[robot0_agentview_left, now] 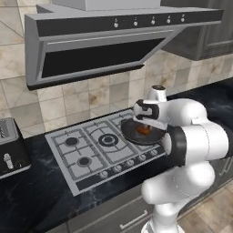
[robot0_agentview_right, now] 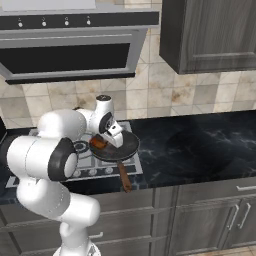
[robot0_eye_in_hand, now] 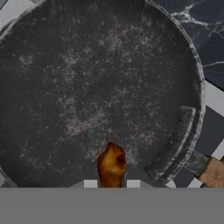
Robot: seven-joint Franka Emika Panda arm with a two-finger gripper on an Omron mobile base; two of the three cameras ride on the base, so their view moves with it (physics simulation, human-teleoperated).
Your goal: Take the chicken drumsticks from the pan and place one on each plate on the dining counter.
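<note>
The dark round pan (robot0_agentview_left: 133,135) (robot0_agentview_right: 129,145) (robot0_eye_in_hand: 87,87) sits on the front right burner of the hob, its brown wooden handle (robot0_agentview_right: 123,178) (robot0_eye_in_hand: 214,173) pointing toward the counter's front edge. My gripper (robot0_agentview_left: 144,125) (robot0_agentview_right: 103,140) (robot0_eye_in_hand: 111,184) hangs just over the pan, shut on one orange-brown chicken drumstick (robot0_agentview_left: 144,130) (robot0_agentview_right: 98,143) (robot0_eye_in_hand: 111,164). The piece stands between the fingertips, close above the pan's floor. The pan floor around it is bare. The plates and the dining counter are out of view.
A grey gas hob (robot0_agentview_left: 86,150) (robot0_agentview_right: 95,170) lies in the black wall counter (robot0_agentview_right: 200,145). A range hood (robot0_agentview_left: 104,45) (robot0_agentview_right: 75,45) hangs low overhead. A toaster (robot0_agentview_left: 9,150) stands at the far left. Dark wall cabinets (robot0_agentview_right: 210,35) are up at the right.
</note>
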